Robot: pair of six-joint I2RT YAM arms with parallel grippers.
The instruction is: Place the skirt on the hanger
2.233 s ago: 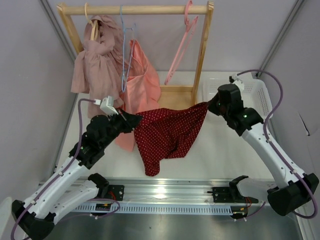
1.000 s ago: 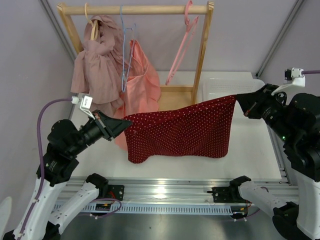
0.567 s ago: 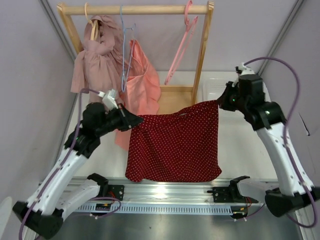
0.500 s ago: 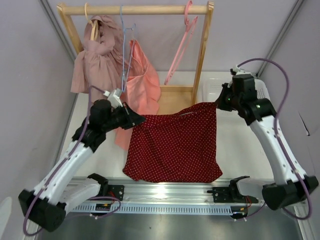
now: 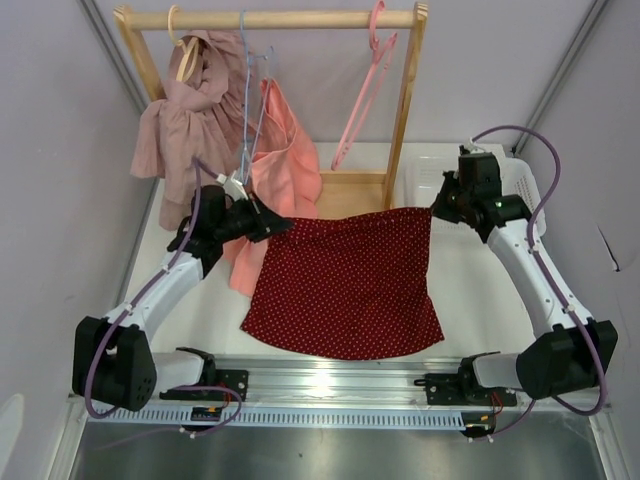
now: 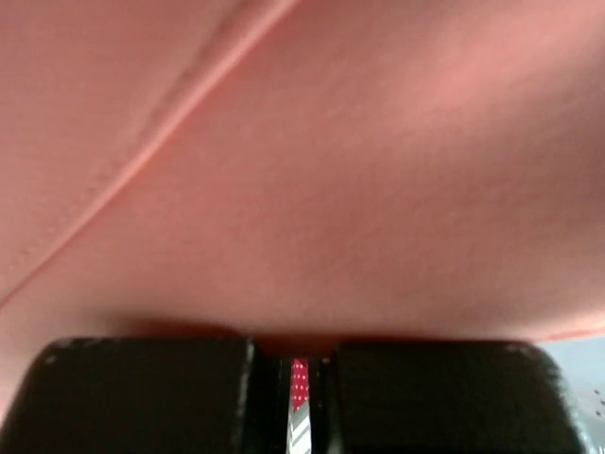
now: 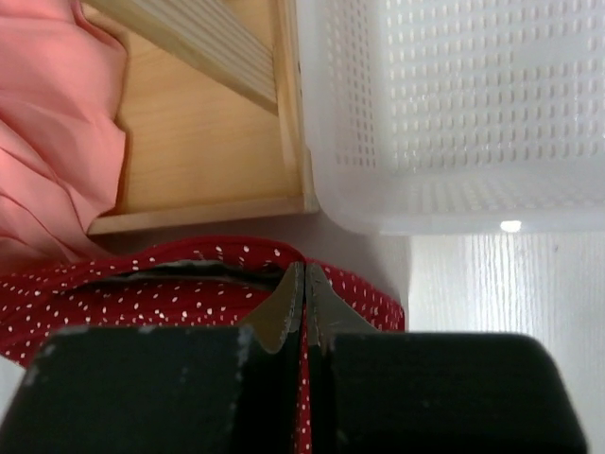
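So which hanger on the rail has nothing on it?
The pink plastic hanger at the right end; the wooden hanger and blue wire hanger both hold clothes.

White-black arms (image 5: 160, 290), purple cables (image 5: 510, 127)

Lab test cell: bare grey walls (image 5: 50, 200), aluminium rail (image 5: 330, 378)

One skirt (image 5: 345, 285), two pink garments (image 5: 285, 165), three hangers (image 5: 358, 105), one basket (image 5: 425, 178), one rack (image 5: 300, 18).
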